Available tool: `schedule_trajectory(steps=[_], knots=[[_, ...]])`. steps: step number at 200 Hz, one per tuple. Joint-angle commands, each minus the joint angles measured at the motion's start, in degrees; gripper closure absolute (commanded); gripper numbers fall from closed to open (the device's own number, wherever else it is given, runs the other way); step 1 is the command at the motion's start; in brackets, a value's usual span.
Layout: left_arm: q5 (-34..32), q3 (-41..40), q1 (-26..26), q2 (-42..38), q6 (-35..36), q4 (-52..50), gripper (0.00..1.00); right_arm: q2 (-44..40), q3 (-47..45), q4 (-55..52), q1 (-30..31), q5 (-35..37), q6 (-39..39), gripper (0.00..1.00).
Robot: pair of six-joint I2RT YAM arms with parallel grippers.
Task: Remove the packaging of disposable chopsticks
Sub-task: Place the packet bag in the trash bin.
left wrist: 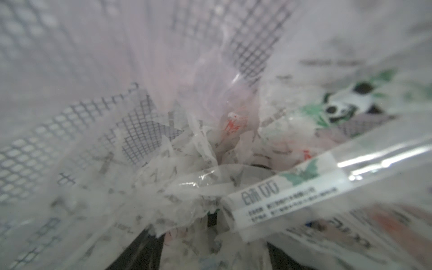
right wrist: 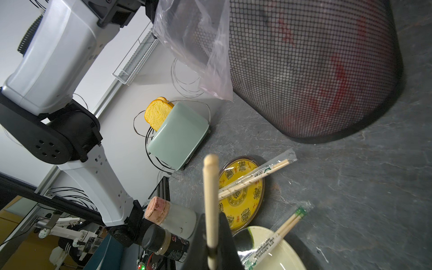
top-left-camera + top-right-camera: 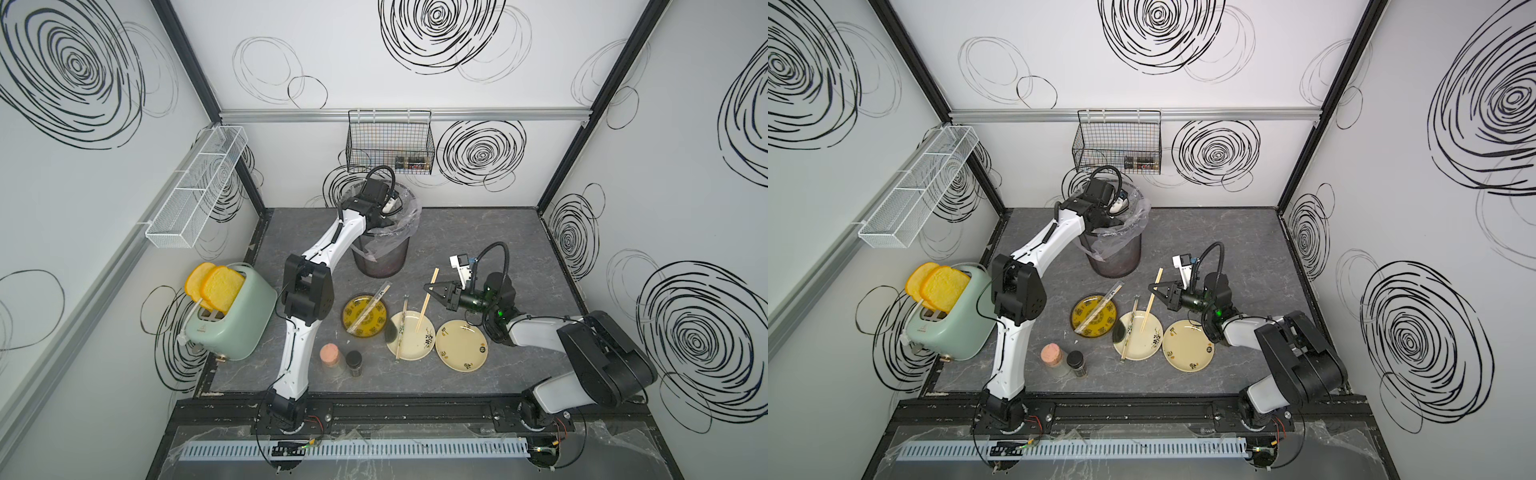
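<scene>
**Sleeve disposal: first of three pairs**

**Step in hand:** dropping a stripped sleeve into the waste.

**Left pincer** (image 3: pixel 386 222): hangs inside the mouth of the mesh bin (image 3: pixel 380 262) at the back of the desk (image 3: pixel 498 257). In the left wrist view its dark fingers (image 1: pixel 142 252) stand spread. An empty sleeve (image 1: pixel 327 180), clear with green and grey print, lies slantwise on the crumpled wrappers (image 1: pixel 187 187) below. Nothing appears to pinch it.

**Right pincer** (image 3: pixel 431 289): pressed together on the bare pair (image 3: pixel 423 311). The pair is held tilted, with its lower end over the cream plate (image 3: pixel 413 353). Whether it touches the plate cannot be told.

**Remaining stock:**
- First wrapped pair (image 3: pixel 370 307): lies in its sleeve across the yellow plate (image 3: pixel 376 326), one end jutting past the rim toward the bin.
- Second wrapped pair (image 3: pixel 401 328): lies in its sleeve along the cream plate's left side and overhangs the rim at both ends.

**Progress, as judged:** one pair of three is stripped and two sleeves are left to remove.

**Next move calls for:**
- The left arm lifts straight up out of the bin, clear of the loose liner (image 3: pixel 411 224), so the plastic does not snag.
- The right pincer lays the bare pair down on a plate.
- Both then go to a wrapped pair, one pinching the sleeve's free end and the other gripping the sticks through the plastic, and draw them apart lengthwise
</scene>
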Motion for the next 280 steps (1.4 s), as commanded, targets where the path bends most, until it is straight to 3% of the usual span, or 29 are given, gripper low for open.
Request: schedule_trajectory(steps=[1, 53, 79, 102, 133, 158, 220, 266, 280], knots=[[-2.1, 2.0, -0.1, -4.2, -1.7, 3.0, 0.13, 0.4, 1.4, 1.0, 0.3, 0.7, -1.3, 1.0], [-0.1, -4.2, 0.3, -13.5, -4.2, 7.6, 0.0, 0.1, 1.6, -1.1, 0.5, 1.5, -2.1, 1.0], [4.5, -7.0, 0.5, -17.1, -5.3, 8.8, 0.04, 0.6, 2.1, -1.5, 0.7, 1.0, -2.2, 1.0], [3.8, -9.5, 0.4, -20.2, -6.2, 10.0, 0.04, -0.1, 2.5, -3.2, 0.8, 1.4, -3.4, 1.0], [2.9, -20.2, 0.5, -29.4, -7.5, 21.8, 0.03, -1.2, 2.6, -5.4, 1.2, 2.8, -5.2, 1.0], [5.9, -24.1, 0.6, -33.8, -9.0, 25.3, 0.04, -1.1, 3.0, -6.7, 1.4, 3.0, -6.0, 1.0], [12.0, -42.9, 0.7, -50.3, -11.8, 31.8, 0.04, -1.0, 4.1, -9.9, 1.6, 2.7, -7.3, 1.0], [20.2, -60.0, -1.8, -64.2, -16.2, 35.7, 0.04, -2.3, 6.4, -16.7, 0.8, 2.8, -9.0, 1.0], [26.0, -63.2, -3.7, -68.0, -16.6, 35.1, 0.04, -4.1, 7.5, -22.4, -0.5, 3.7, -9.4, 1.0]])
